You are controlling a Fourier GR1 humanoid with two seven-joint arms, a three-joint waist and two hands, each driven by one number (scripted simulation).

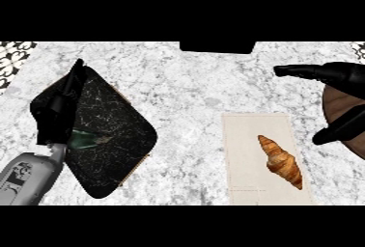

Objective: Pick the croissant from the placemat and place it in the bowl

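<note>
A golden-brown croissant [281, 161] lies slantwise on a pale beige placemat [246, 144] at the right of the marble counter. At the right edge a brown round bowl [341, 103] shows only in part, cut off by the view and covered by my right hand [341, 73]. That hand is open, its fingers stretched leftward above the bowl and its thumb lower down, up and to the right of the croissant and apart from it. My left hand [55, 112] rests open at the left, fingers up, holding nothing.
A dark marbled board [114, 140] with brown edges lies tilted like a diamond at the left, partly under my left hand. A black object [217, 47] sits at the counter's far edge, top centre. Bare marble lies between the board and the placemat.
</note>
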